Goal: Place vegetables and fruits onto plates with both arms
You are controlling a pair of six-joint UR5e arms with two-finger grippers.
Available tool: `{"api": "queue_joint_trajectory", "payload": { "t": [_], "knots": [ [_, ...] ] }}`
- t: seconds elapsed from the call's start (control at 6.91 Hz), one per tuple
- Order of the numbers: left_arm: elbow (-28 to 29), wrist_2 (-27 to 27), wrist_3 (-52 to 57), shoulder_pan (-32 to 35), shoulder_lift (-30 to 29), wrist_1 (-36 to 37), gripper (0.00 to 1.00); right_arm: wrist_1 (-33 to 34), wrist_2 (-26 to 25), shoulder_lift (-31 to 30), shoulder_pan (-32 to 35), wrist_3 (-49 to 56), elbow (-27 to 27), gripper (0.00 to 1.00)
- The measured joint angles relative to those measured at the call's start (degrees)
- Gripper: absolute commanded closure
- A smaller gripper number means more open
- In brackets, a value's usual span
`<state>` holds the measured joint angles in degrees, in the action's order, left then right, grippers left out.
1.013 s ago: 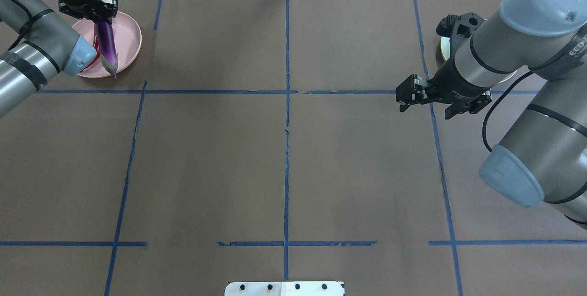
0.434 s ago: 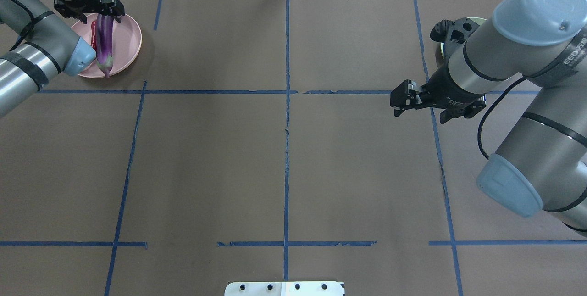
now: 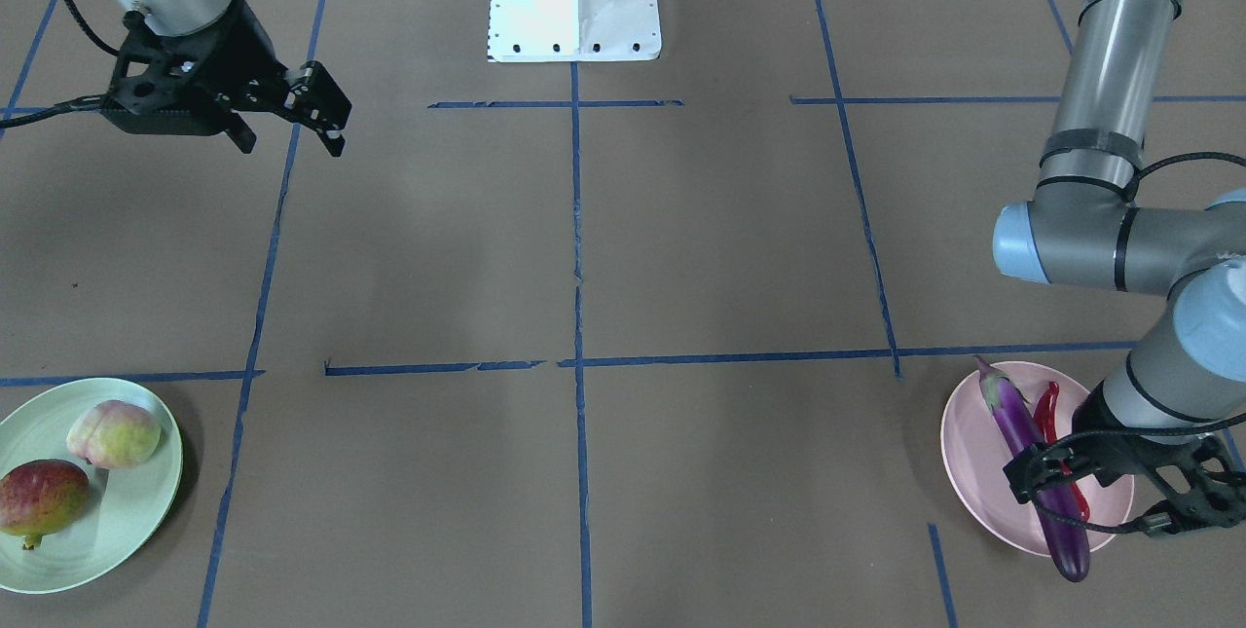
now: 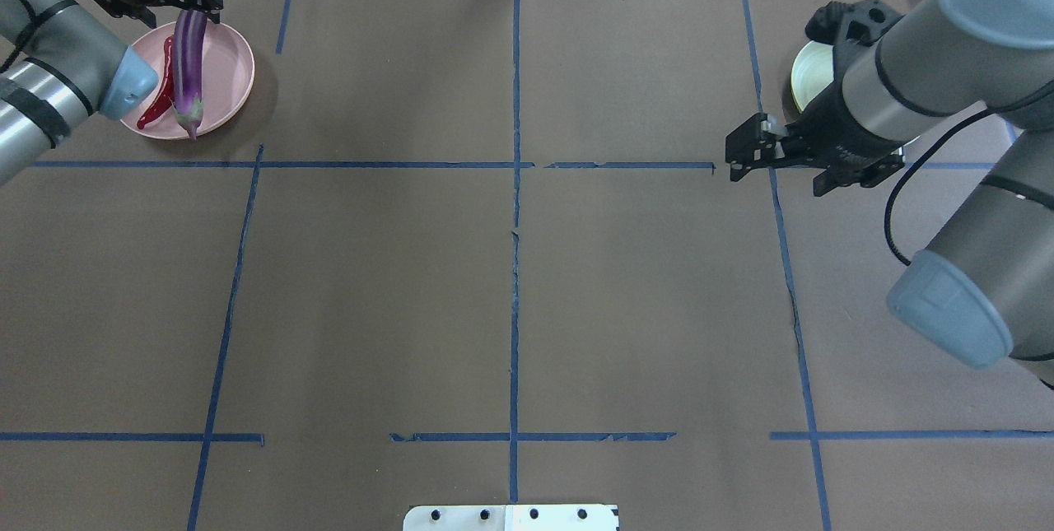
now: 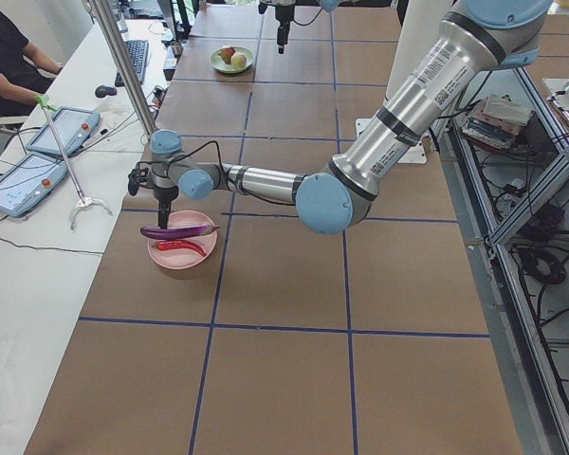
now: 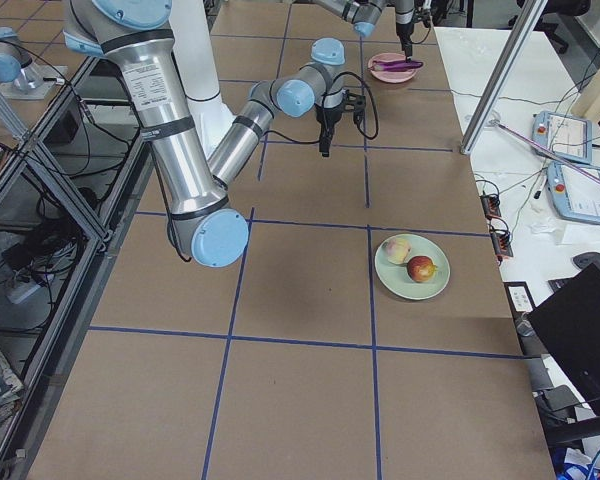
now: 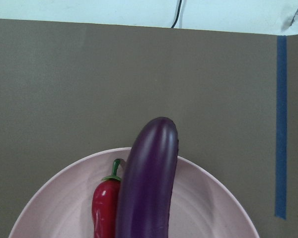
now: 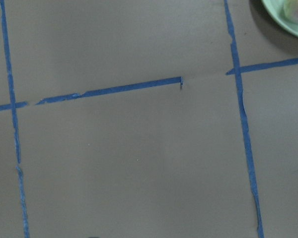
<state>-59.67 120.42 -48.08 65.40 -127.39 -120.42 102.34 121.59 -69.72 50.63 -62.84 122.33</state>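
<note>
Left gripper (image 4: 177, 6) hanging over eggplant (image 4: 188, 62), jaws spread wide astride its round end, gripping nothing. Eggplant lying on pink plate (image 4: 230, 74) against chili (image 4: 158, 99), round end overhanging rim. Best rising straight up, avoiding dragging eggplant off. One second back, eggplant was hanging tilted in grip; now lying released. Right gripper (image 4: 745, 154) hovering parted, empty, near green plate (image 3: 136, 521) carrying peach (image 3: 114, 433) and mottled fruit (image 3: 44, 497).

Eggplant (image 4: 189, 62): we read glossy purple, with a pale cap at the stem.
Chili pepper (image 4: 160, 93): shiny red with a green stem.
Pink plate (image 4: 226, 74): pale pink.
Green plate (image 3: 127, 521): pale mint.
Peach (image 3: 114, 433): yellow-green, pink blush.
Mottled fruit (image 3: 41, 499): red over yellow-green.
Table cover (image 4: 370, 284): we note brown, with a blue tape grid (image 4: 515, 267).
</note>
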Motion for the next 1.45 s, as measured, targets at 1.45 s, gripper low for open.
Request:
{"api": "queue_joint_trajectory", "payload": {
  "t": [1.45],
  "knots": [
    [-49.04, 19.15, 33.86, 16.39, 45.81, 9.81, 0.0, 0.35, 11.59, -27.61, 35.37, 56.14, -6.36, 0.0]
  ]
}}
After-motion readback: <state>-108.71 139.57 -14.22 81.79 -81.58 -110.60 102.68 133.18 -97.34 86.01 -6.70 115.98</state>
